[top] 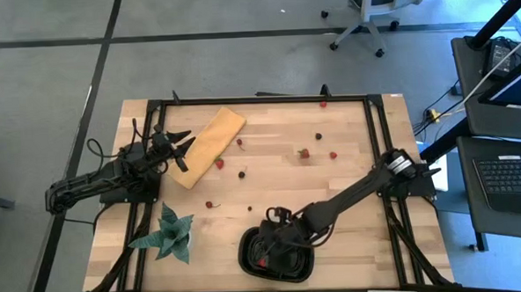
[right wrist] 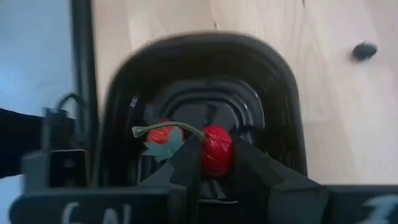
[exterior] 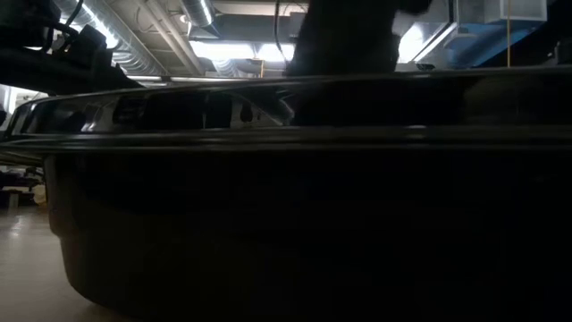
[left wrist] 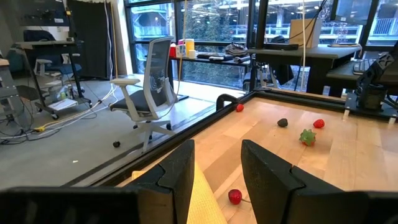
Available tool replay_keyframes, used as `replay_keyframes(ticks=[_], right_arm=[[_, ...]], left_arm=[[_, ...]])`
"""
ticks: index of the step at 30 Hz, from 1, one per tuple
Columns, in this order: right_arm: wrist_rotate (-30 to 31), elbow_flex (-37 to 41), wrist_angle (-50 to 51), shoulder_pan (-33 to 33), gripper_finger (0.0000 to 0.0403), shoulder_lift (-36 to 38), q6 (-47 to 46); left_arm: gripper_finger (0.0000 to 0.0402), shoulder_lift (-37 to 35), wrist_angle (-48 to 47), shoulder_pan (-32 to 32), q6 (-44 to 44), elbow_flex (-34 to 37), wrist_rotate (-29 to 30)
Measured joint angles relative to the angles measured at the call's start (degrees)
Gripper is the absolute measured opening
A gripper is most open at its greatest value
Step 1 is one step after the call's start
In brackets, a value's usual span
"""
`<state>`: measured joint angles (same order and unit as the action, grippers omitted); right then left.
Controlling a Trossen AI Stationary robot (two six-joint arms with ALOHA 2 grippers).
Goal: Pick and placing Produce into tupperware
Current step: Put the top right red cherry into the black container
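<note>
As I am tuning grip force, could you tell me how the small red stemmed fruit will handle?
Held between the right gripper over the black glossy plastic tray, the small red stemmed fruit looks round and smooth, so probably light, slippery, and apt to roll once released.

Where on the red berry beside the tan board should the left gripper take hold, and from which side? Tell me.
Grip the red berry across its round body, coming straight down. It is small, lies low and sits close against the tan board's edge, so line the fingers up along that edge, not across it. The left gripper is part open, well above the table and off to one side of it.
</note>
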<state>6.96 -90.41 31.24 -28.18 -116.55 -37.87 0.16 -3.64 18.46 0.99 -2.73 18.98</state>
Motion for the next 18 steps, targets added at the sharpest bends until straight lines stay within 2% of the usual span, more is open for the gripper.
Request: replay_keyframes(ticks=[10,18], right_arm=[[-0.47,0.0,-0.18,-0.21,0.0078,-5.62,-1.07],[-1.16,0.02,-0.13,-0.2,0.0078,-6.21,-1.01]], left_arm=[[0.0125,0.0,-0.02,0.0,0.13,-0.01,-0.01],[0.0125,0.0,-0.02,0.0,0.13,-0.01,0.0]])
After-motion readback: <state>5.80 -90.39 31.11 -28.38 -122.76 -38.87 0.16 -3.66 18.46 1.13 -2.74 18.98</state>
